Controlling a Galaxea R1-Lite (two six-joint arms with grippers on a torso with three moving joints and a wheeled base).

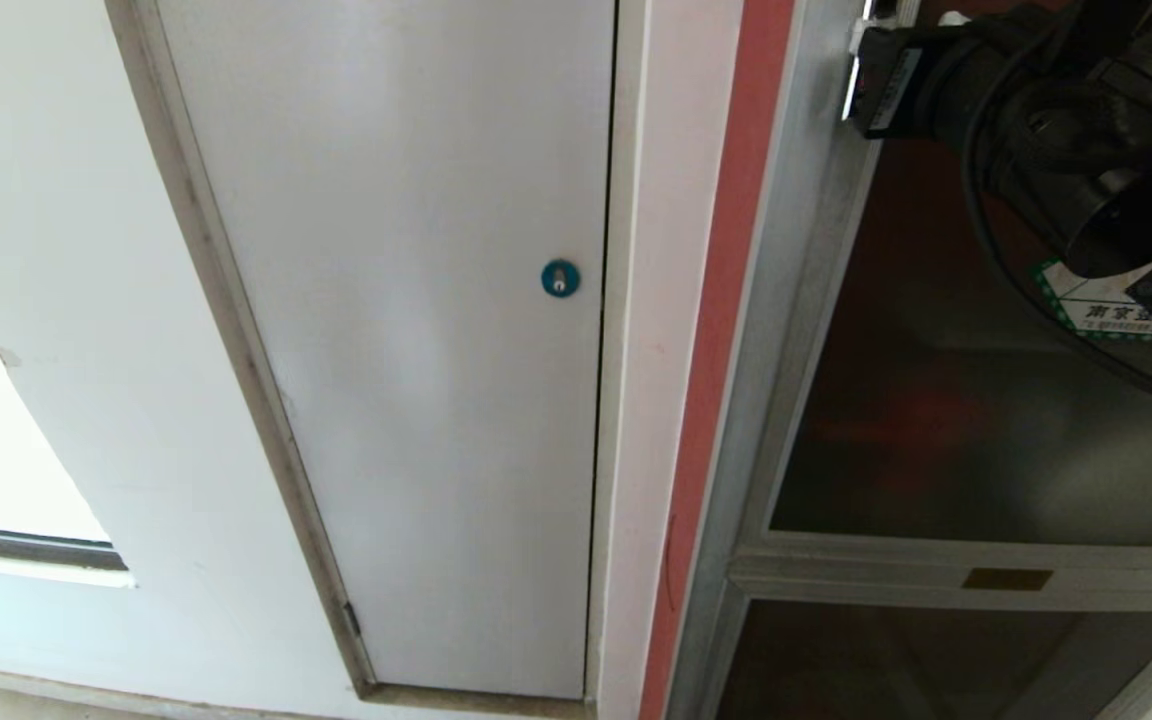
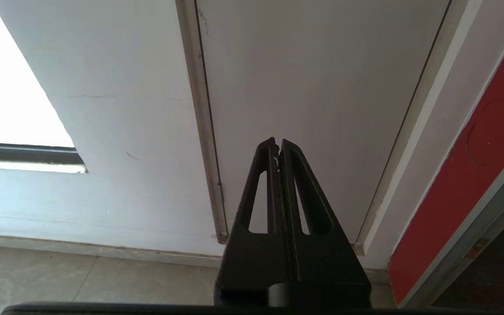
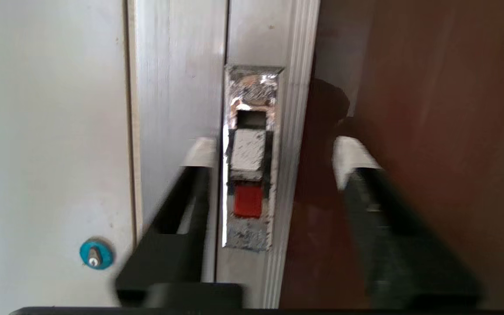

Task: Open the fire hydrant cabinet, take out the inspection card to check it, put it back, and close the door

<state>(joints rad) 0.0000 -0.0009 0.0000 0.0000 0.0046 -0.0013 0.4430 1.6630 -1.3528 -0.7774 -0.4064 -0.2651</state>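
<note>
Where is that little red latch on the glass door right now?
In the right wrist view the red latch sits in a metal plate on the door's silver frame, between the right gripper's open fingers, with the blue round lock off to one side.

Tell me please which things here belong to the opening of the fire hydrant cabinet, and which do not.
Part of the job:
- fire hydrant cabinet
- door, closed
- red latch in the door frame
- right gripper, open, fingers either side of the latch

Not part of it:
- white panel with blue round lock
- left gripper, shut, idle
</note>
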